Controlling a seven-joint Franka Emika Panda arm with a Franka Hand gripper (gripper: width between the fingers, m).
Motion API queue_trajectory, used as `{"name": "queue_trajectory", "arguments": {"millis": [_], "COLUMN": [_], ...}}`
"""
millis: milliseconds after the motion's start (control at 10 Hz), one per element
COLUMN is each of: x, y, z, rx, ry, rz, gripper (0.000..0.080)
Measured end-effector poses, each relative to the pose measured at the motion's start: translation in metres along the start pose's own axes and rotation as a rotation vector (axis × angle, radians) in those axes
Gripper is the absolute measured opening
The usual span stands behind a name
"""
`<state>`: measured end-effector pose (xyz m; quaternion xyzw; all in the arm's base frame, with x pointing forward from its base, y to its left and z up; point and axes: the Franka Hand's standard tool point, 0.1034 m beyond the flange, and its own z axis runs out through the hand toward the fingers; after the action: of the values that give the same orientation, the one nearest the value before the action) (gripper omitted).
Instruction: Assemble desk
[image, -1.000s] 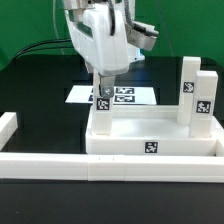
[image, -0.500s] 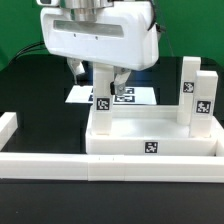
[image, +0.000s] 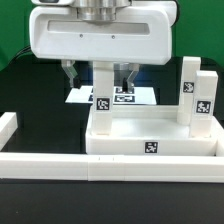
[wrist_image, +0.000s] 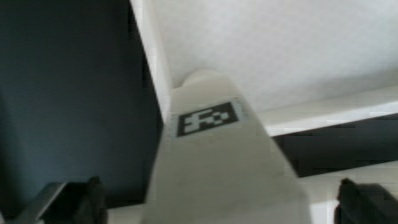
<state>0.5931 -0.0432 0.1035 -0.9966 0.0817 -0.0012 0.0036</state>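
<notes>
Exterior view, near to far: a long white border rail (image: 60, 165) runs along the worktop's (image: 30, 100) near edge at 6 o'clock. Behind it sits the tray-like tabletop (image: 150, 146), sockets up. It holds three legs upright: one leg (image: 103, 108) in the corner at 9 o'clock, two legs (image: 198, 92) together at 3 o'clock. One socket appears unfilled, so the desk looks roughly three-quarters done, though whether each leg is seated fully cannot be told. The hand (image: 103, 76) hangs over the 9 o'clock leg, fingers spread wide on either side, gripping nothing. Farthest back lies the marker board (image: 135, 97).
</notes>
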Motion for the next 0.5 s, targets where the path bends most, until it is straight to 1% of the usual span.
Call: {"name": "queue_trajectory", "arguments": {"millis": [100, 200, 300, 400, 500], "x": [-0.0002, 0.0002, 0.0001, -0.0004, -0.0003], "y": [0.0005, 0.0012, 0.0032, 0.0056, 0.0057], "z": [0.0004, 0.0004, 0.0006, 0.0009, 0.0009], "rx": [-0.008, -0.009, -0.009, -0.008, -0.008], "ry": [0.000, 0.003, 0.001, -0.003, -0.003], "rz": [-0.102, -0.177, -0.236, -0.259, -0.259], "gripper": [0.0649, 0.0649, 0.0625, 0.0625, 0.0425]}}
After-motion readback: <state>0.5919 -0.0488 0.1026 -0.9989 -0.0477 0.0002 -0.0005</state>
